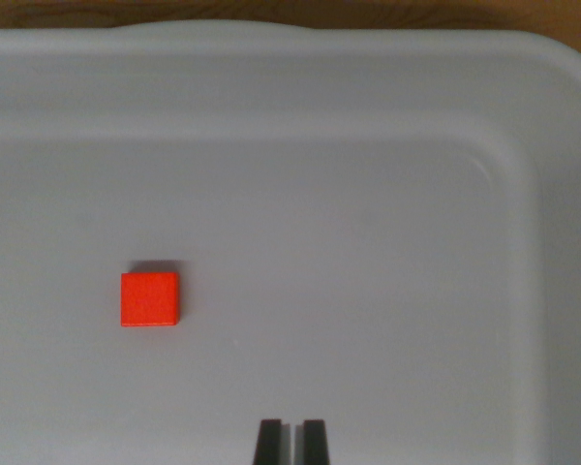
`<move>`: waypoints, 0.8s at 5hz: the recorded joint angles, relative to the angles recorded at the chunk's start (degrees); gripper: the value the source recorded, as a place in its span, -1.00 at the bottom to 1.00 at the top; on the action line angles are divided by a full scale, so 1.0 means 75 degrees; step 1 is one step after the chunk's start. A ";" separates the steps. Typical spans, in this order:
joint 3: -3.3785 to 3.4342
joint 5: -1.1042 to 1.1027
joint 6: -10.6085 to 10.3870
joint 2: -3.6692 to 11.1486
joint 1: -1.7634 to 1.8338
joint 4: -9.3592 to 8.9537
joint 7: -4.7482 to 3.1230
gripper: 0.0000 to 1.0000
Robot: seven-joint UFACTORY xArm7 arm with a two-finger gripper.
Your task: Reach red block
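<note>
A small red block lies flat on the floor of a white tub, toward the wrist view's left. My gripper shows only as two dark fingertips at the bottom edge, standing close together with a thin gap and nothing between them. The block sits to the left of the fingertips and above them in the picture, well apart from them.
The tub's rounded wall rises along the top and the wrist view's right. A strip of brown wooden surface shows beyond the top rim.
</note>
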 joint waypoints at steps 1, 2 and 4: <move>0.0000 0.0000 0.0000 0.0000 0.0000 0.0000 0.0000 -1.00; 0.0006 -0.0001 -0.0062 0.0030 0.0008 -0.0037 0.0005 -1.00; 0.0017 -0.0003 -0.0173 0.0085 0.0022 -0.0104 0.0014 -1.00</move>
